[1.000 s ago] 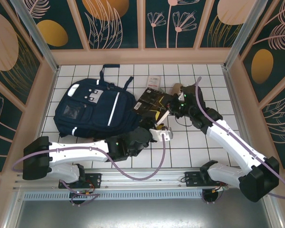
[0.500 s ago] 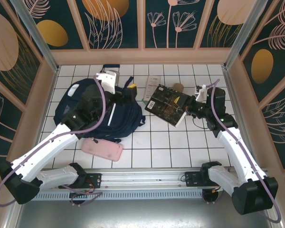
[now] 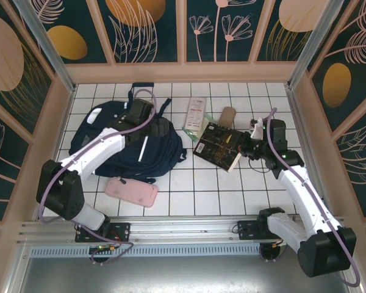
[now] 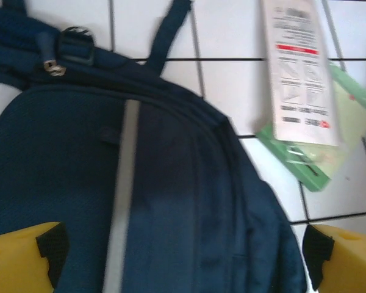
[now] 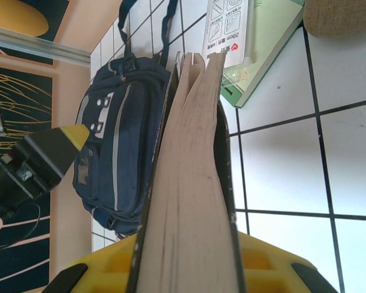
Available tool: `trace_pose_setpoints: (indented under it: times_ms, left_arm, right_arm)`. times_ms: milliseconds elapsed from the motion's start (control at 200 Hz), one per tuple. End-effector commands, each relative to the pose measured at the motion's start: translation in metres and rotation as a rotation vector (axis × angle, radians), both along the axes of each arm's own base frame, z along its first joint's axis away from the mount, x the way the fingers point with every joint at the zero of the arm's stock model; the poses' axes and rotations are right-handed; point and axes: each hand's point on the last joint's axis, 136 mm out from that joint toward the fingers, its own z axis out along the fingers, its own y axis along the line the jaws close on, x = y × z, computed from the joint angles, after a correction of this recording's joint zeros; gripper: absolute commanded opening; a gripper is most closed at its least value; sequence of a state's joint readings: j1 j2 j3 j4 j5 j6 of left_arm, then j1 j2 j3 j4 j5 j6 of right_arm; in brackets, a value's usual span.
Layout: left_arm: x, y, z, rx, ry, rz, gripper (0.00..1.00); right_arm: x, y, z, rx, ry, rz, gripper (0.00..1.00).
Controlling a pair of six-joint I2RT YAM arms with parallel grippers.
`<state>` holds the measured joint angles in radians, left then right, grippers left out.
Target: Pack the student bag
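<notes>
Left arm bends over the one student bag point(image 3: 110, 143) at centre left, its hand point(image 3: 138, 114) spread wide and empty; right hand point(image 3: 245, 146) clamps the one book point(image 3: 218, 146).

Below my left claw point(image 4: 183, 250): the student bag point(image 4: 140, 201), flat on the table point(image 3: 195, 189).
Right of my left claw: a packet point(image 4: 299, 67) lying on a pad point(image 4: 348, 122), just beside the bag.
In my right claw point(image 5: 186, 268): a book point(image 5: 189, 183), reaching left toward the bag.
Behind the book: a roll point(image 3: 227, 115), near the packet.
Before my left claw: a pouch point(image 3: 131, 191), at the bag's near edge.
</notes>
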<state>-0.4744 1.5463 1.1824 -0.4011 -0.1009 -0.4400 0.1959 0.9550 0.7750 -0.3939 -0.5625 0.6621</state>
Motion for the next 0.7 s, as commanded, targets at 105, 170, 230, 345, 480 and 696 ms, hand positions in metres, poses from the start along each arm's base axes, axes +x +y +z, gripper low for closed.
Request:
trace_pose_setpoints:
  times_ms: [105,170,230,345,480,696]
  left_arm:
    - [0.015,0.002,-0.031,-0.283,0.11,-0.026,0.99]
    - [0.014,-0.005,-0.035,-0.389,0.134,-0.058,0.97]
    - [0.011,-0.01,-0.037,-0.454,0.153,-0.079,0.94]
    - [0.007,-0.018,-0.035,-0.545,0.171,-0.103,0.89]
    - [0.0,-0.026,-0.038,-0.612,0.206,-0.127,0.85]
    - [-0.009,-0.028,-0.064,-0.645,0.284,-0.125,0.76]
  right_arm:
    - [-0.007,0.01,0.015,0.064,-0.099,0.066,0.0]
    - [-0.008,0.01,0.01,0.072,-0.089,0.07,0.0]
    - [-0.009,0.011,0.007,0.078,-0.082,0.076,0.0]
    - [-0.01,0.011,-0.001,0.081,-0.071,0.079,0.0]
    - [-0.011,0.012,-0.008,0.092,-0.061,0.078,0.0]
    - [-0.01,0.012,-0.005,0.099,-0.064,0.078,0.0]
